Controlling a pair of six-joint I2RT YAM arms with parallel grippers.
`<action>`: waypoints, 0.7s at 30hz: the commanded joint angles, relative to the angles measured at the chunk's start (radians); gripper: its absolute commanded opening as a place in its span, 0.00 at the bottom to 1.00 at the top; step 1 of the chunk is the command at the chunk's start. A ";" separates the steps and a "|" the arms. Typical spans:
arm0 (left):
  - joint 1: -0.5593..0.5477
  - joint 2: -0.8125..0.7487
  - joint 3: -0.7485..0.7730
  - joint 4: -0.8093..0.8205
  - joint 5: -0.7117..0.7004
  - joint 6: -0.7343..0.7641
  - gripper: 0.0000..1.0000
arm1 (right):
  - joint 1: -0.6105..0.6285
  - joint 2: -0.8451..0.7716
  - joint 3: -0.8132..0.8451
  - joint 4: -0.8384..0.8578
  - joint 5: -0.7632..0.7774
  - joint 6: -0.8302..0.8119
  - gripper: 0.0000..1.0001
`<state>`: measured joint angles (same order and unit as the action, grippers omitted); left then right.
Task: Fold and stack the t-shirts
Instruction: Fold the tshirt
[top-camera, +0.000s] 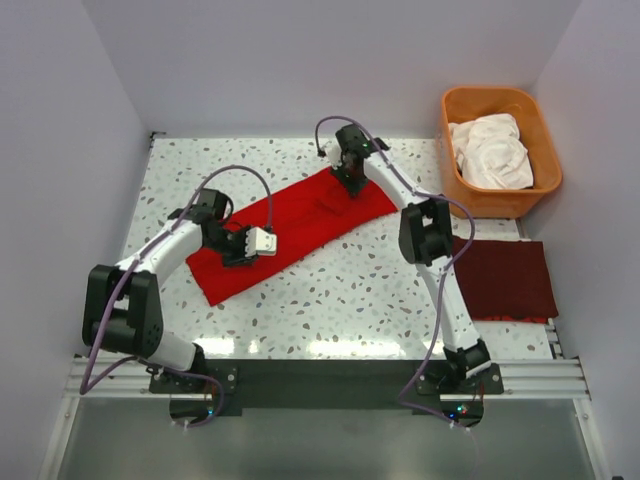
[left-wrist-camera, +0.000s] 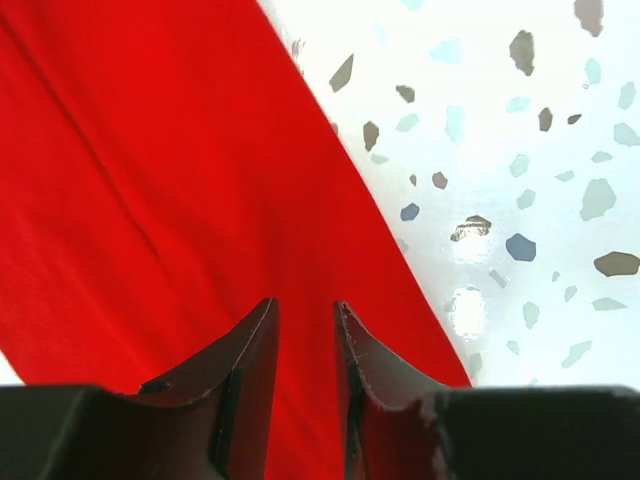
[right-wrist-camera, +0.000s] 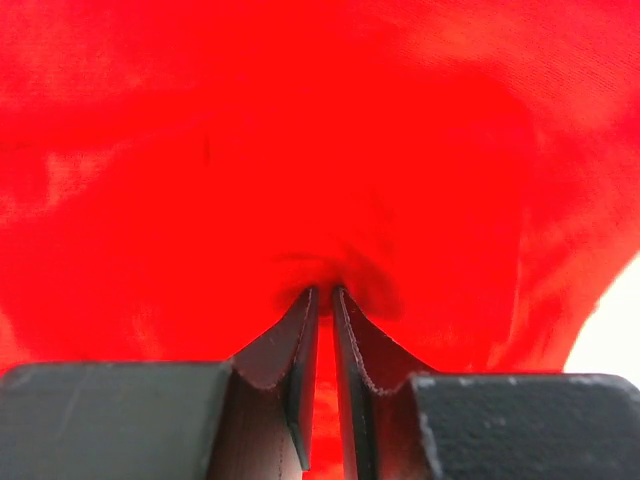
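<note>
The bright red t-shirt (top-camera: 300, 225) lies folded into a long strip, running diagonally across the table. My left gripper (top-camera: 238, 255) hovers over its near-left part. In the left wrist view the left gripper (left-wrist-camera: 305, 305) is open, its jaws apart above flat red cloth (left-wrist-camera: 150, 180). My right gripper (top-camera: 352, 182) is at the strip's far right end. In the right wrist view the right gripper (right-wrist-camera: 323, 292) is nearly shut, and the red cloth (right-wrist-camera: 300, 130) puckers around its tips. A dark maroon t-shirt (top-camera: 505, 280) lies folded flat at the right. White t-shirts (top-camera: 492, 150) sit bunched in the tub.
The orange plastic tub (top-camera: 452, 135) stands at the back right corner. White walls close in the speckled table (top-camera: 350, 300) on the left, back and right. The maroon shirt reaches the table's right edge.
</note>
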<state>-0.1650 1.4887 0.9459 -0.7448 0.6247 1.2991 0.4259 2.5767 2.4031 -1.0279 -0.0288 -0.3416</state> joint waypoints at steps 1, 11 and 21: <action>0.001 -0.015 -0.015 0.074 -0.085 -0.119 0.33 | 0.019 0.106 0.042 0.306 0.231 -0.112 0.16; -0.083 0.205 0.030 0.179 -0.241 -0.235 0.27 | 0.047 -0.076 -0.050 0.807 0.276 -0.182 0.54; -0.342 0.171 -0.045 0.065 -0.159 -0.280 0.21 | 0.037 -0.363 -0.231 0.654 0.234 -0.123 0.71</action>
<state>-0.4206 1.6699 0.9512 -0.5884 0.3847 1.0725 0.4702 2.3699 2.1887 -0.3470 0.2180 -0.5018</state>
